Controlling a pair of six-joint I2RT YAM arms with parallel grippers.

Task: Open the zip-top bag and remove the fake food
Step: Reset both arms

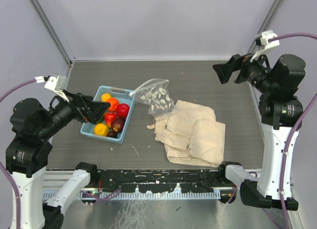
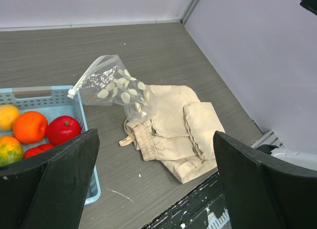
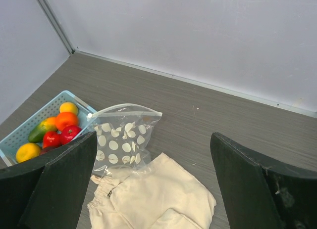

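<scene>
The clear zip-top bag (image 1: 154, 96) with white oval spots lies at the table's middle, its mouth leaning on the basket's right rim. It also shows in the left wrist view (image 2: 115, 86) and the right wrist view (image 3: 122, 135). It looks empty. The fake food (image 1: 112, 116), red, orange, yellow and dark maroon pieces, sits in the light blue basket (image 1: 130, 94). It shows too in the wrist views (image 2: 34, 130) (image 3: 52, 134). My left gripper (image 1: 97, 110) is open and empty above the basket's left side. My right gripper (image 1: 225, 70) is open and empty, raised at the far right.
A beige cloth drawstring bag (image 1: 193, 132) lies right of the zip-top bag, its gathered mouth under the bag's lower end. Grey walls close the back and sides. The black rail (image 1: 163, 179) runs along the near edge.
</scene>
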